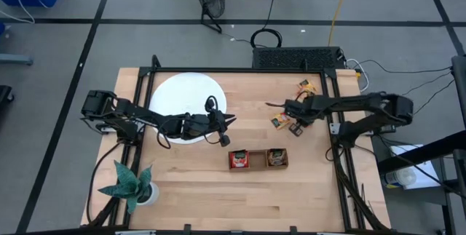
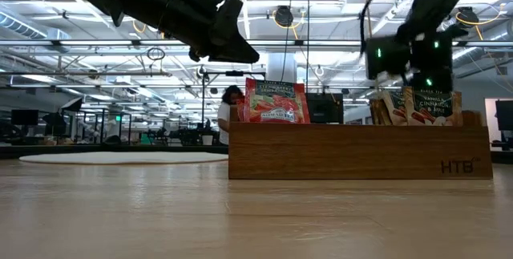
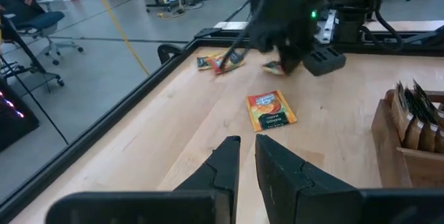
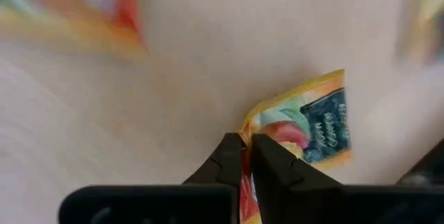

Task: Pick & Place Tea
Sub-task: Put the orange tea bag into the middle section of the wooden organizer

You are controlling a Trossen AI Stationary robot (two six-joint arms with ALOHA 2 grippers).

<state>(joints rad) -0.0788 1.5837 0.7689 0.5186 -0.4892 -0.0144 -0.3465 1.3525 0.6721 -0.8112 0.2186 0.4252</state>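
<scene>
My right gripper (image 1: pixel 290 115) (image 4: pixel 248 148) is over the table's far right part, shut on an orange-yellow tea sachet (image 4: pixel 312 123) with a teal label. One loose orange sachet (image 1: pixel 279 122) (image 3: pixel 272 109) lies flat on the wood beside it. Others lie farther back (image 1: pixel 306 86) (image 3: pixel 218 61). The wooden tray (image 1: pixel 258 167) (image 2: pixel 361 151) holds red sachets (image 1: pixel 239 160) (image 2: pixel 275 101) in its left compartment and dark ones (image 1: pixel 277 157) in its right. My left gripper (image 1: pixel 227 121) (image 3: pixel 248 151) hovers slightly open and empty by the white disc's (image 1: pixel 178 93) right edge. My right gripper pinches the orange-yellow sachet between its two fingers at one corner (image 4: pixel 267 121). The rest of the sachet stands out tilted beyond the fingertips. Whether any part of it touches the table I cannot tell.
A potted plant (image 1: pixel 131 184) stands at the near left corner. A black frame borders the table's edges (image 1: pixel 331 137). Bare wood lies between the tray and the near edge and between the disc and the loose sachets.
</scene>
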